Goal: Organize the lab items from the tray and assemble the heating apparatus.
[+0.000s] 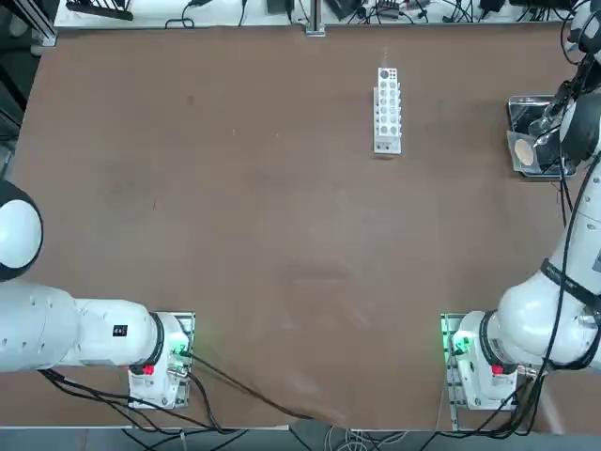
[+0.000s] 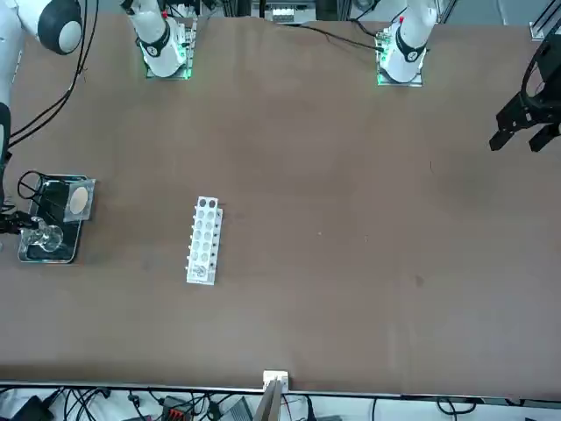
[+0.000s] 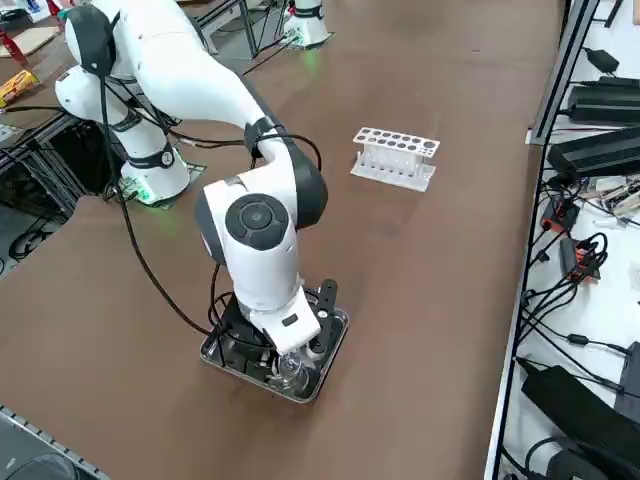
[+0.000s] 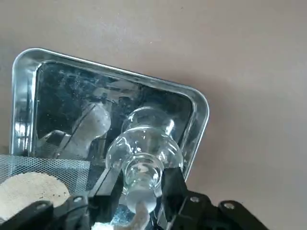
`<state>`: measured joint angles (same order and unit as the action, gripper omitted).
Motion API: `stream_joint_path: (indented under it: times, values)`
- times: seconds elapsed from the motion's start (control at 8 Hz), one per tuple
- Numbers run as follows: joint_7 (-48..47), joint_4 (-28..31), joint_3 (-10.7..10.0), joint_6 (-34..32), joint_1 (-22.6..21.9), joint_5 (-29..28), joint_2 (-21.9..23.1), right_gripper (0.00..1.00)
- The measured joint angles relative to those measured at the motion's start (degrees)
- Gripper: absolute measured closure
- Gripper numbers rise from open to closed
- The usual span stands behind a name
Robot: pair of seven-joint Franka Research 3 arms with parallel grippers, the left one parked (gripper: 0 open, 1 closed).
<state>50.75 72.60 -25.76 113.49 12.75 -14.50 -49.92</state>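
The shiny metal tray [image 4: 201, 103] lies at the table's right edge [image 1: 526, 101]. In it stands the clear glass burner [image 4: 144, 143], also visible in the front view [image 2: 42, 235]. My right gripper [image 4: 142, 184] is down in the tray, its black fingers [image 4: 112, 184] pressed against either side of the burner's neck. The grey gauze mat [image 4: 29, 187] with its beige centre lies in the tray beside the burner [image 2: 79, 200]. A thin black wire ring of the tripod [image 2: 33, 186] shows at the tray's end. From the right side, my arm hides most of the tray [image 3: 335, 335].
A white test tube rack [image 1: 388, 110] stands on the brown table, left of the tray and well apart from it [image 2: 204, 239]. Cables and gear lie along the far edge beyond the table [image 3: 590, 150].
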Motion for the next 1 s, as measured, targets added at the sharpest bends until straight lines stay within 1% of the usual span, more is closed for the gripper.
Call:
stream_joint_path:
  times: [0.25, 0.5, 0.62, 1.0]
  values:
    - [0.0, 0.0, 0.0, 0.0, 0.0, 0.0, 0.0, 0.55]
    - [0.0, 0.0, 0.0, 0.0, 0.0, 0.0, 0.0, 0.66]
    - [0.0, -0.1, 0.0, 0.0, 0.0, 0.0, 0.1, 0.67]
    - [0.0, -0.7, 0.0, -0.7, -0.2, 0.0, 0.3, 0.67]
